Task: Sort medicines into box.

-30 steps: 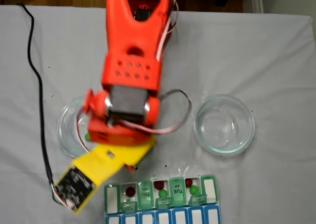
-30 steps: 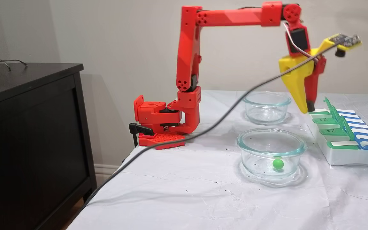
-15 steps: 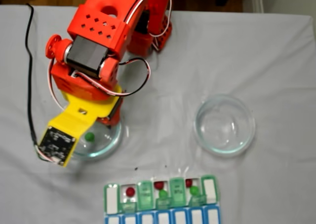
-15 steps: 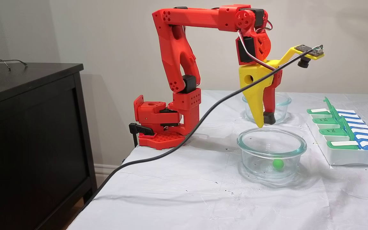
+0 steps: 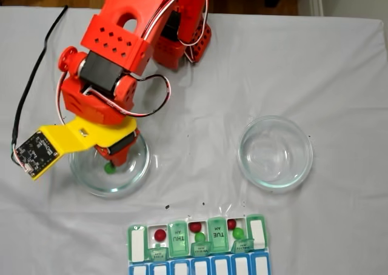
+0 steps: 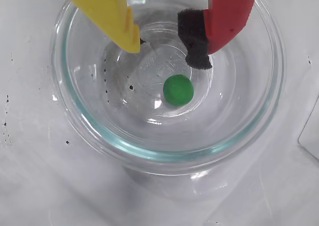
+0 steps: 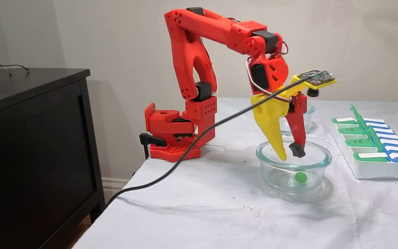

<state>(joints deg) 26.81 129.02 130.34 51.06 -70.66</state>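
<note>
A red arm lowers its gripper (image 6: 167, 44), jaws spread and empty, into a glass dish (image 6: 89, 126) holding one green pill (image 6: 178, 89). In the wrist view the pill sits toward six o'clock of the fingertips (nudge there before closing). The pill organizer (image 5: 197, 241) waits nearby.

A home room: a dark wooden cabinet (image 7: 33, 152) with eyeglasses (image 7: 2, 67) on top stands left of the white-covered tabletop (image 7: 192, 207), before a plain beige wall (image 7: 116, 34) with baseboard.

Green pills: three — one in dish (image 5: 109, 168), two in box (image 5: 199, 237) (image 5: 238, 233). Red pills: three (image 5: 159, 234) (image 5: 195, 227) (image 5: 231, 224). Glass dishes: two (image 5: 142, 166) (image 5: 276, 184). Pill box: one (image 5: 137, 241).
</note>
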